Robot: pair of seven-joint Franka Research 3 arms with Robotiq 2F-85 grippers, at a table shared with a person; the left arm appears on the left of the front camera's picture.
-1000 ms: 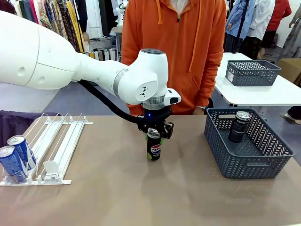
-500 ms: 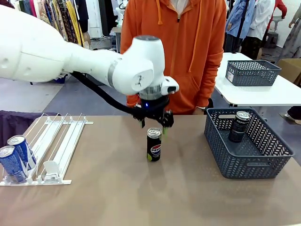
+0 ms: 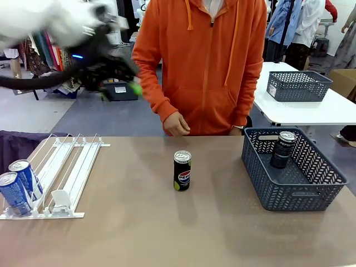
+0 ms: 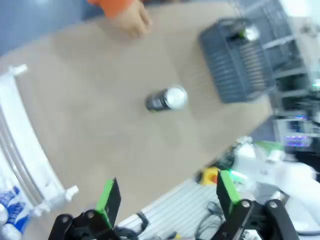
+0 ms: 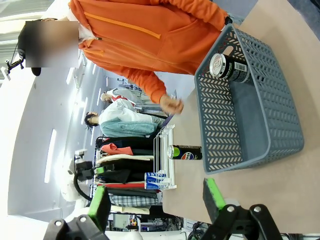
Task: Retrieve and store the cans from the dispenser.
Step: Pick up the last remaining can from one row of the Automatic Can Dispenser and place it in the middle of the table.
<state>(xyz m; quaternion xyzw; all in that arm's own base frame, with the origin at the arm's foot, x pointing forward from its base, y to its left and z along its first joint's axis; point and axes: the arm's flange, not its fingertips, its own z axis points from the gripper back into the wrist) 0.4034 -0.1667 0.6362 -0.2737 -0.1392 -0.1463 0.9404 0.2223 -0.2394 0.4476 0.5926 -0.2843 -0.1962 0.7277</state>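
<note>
Logo can (image 4: 166, 99) stands well below left end effector (image 4: 167, 192).

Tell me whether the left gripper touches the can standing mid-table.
Apart. The front view shows the left gripper up in the air, far left of the can.

Table (image 3: 139, 228): dispenser (image 3: 58, 178), can (image 3: 182, 171), basket (image 3: 295, 196).

Well ahead of my left pincer (image 4: 167, 199), the black can (image 3: 182, 171) on the bench (image 3: 139, 228) bears Pepsi's round logo. Print on the second black can (image 3: 282, 149) and the blue cans (image 3: 19, 184) is illegible.
</note>
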